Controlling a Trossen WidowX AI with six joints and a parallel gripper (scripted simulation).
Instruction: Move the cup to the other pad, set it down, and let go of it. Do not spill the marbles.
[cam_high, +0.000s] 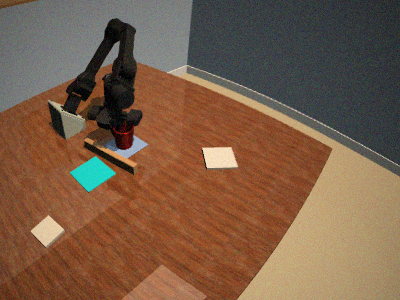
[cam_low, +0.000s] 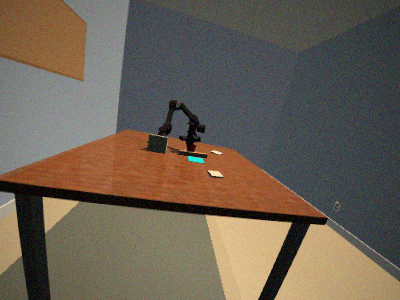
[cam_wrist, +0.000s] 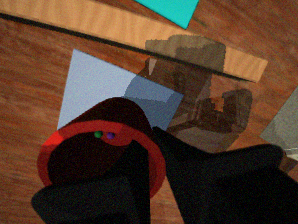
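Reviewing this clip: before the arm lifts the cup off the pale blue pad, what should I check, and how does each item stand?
1. End effector shut on the red cup rim: ok.
2. Marbles inside the cup: ok, two visible.
3. Cup upright on the blue pad: ok.
4. Wooden bar between the blue and teal pads; lift enough to clear it: not ok yet.
5. Teal pad free of objects: ok.
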